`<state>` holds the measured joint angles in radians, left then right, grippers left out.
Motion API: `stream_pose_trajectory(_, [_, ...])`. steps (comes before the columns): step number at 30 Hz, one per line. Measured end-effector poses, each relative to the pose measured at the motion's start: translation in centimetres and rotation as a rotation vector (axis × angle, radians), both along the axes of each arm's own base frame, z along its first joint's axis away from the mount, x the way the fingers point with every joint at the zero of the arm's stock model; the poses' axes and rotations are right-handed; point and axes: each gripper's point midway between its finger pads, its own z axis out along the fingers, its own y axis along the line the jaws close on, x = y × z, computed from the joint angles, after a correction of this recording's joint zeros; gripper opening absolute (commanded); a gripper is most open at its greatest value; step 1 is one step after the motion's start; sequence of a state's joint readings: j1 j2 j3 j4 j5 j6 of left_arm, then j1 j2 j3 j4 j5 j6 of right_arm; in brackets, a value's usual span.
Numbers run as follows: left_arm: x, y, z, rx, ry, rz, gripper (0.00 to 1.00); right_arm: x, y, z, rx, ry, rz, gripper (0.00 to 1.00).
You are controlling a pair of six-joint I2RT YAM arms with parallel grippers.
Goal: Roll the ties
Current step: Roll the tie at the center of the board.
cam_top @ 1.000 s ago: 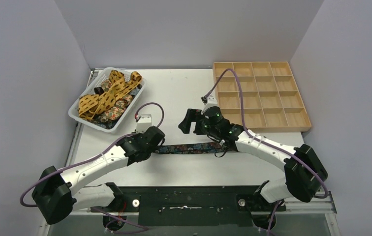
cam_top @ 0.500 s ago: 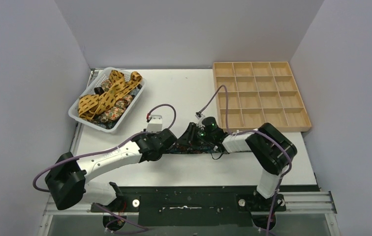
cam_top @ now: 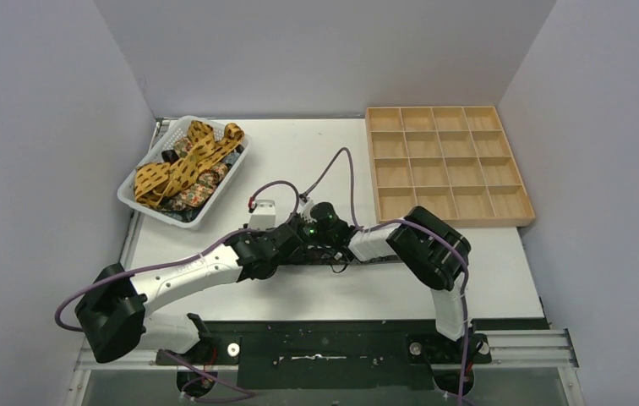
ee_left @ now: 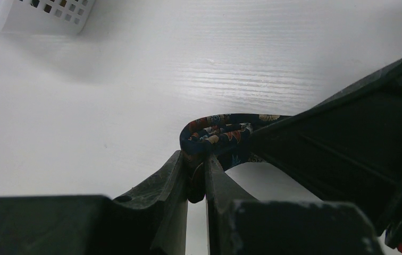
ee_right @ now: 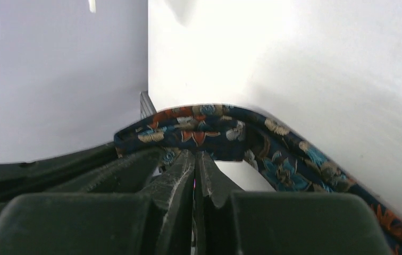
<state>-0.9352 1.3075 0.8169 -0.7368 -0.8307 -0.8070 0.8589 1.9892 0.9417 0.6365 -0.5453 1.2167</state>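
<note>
Fabric loop of navy floral tie [ee_left: 220,130] pinched by left pincer [ee_left: 194,166] and right pincer [ee_right: 194,156].

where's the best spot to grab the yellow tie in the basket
Pinch the yellow tie at its raised loop near the basket's far rim, coming straight down. It lies on top of the pile, and the basket walls block any approach from the side.
</note>
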Motion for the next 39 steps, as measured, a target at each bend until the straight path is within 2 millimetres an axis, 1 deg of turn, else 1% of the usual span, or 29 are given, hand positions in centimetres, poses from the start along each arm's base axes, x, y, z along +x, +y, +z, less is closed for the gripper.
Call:
stream_pose_trajectory(2, [-0.1,0.1,-0.1,0.003,0.003,0.0,0.0,0.5,0.3,0.2,-0.002,-0.004,-0.011,0.0])
stream_pose_trajectory(4, [-0.1,0.2,-0.2,0.005,0.005,0.0,0.0,0.7,0.4,-0.2,-0.011,0.0,-0.016,0.0])
stream_pose_trajectory(8, [-0.2,0.2,-0.3,0.005,0.005,0.0,0.0,0.6,0.0,-1.8,-0.061,0.032,-0.026,0.0])
stream_pose_trajectory(11, [-0.2,0.2,-0.3,0.005,0.005,0.001,0.0,0.2,-0.1,-2.6,-0.089,0.047,-0.02,0.0])
stream_pose_trajectory(19, [-0.2,0.2,-0.5,0.012,0.01,0.001,0.0,0.1,0.5,-2.4,-0.101,0.036,-0.001,0.0])
stream_pose_trajectory(22, [-0.2,0.2,-0.8,0.024,0.018,0.001,0.0,0.3,1.2,-3.0,-0.107,0.041,0.004,0.0])
stream_pose_trajectory(27, [-0.2,0.2,-1.0,0.032,0.025,0.0,0.0,0.0,1.0,-4.3,-0.141,0.067,0.008,0.0])
stream_pose_trajectory(33, [-0.2,0.3,-1.0,0.033,0.026,0.0,0.0,0.1,1.3,-4.0,-0.142,0.059,0.014,0.0])
stream_pose_trajectory(39, [-0.2,0.2,-1.1,0.038,0.029,-0.002,0.0,-0.1,1.0,-4.5,-0.166,0.056,0.022,0.0])
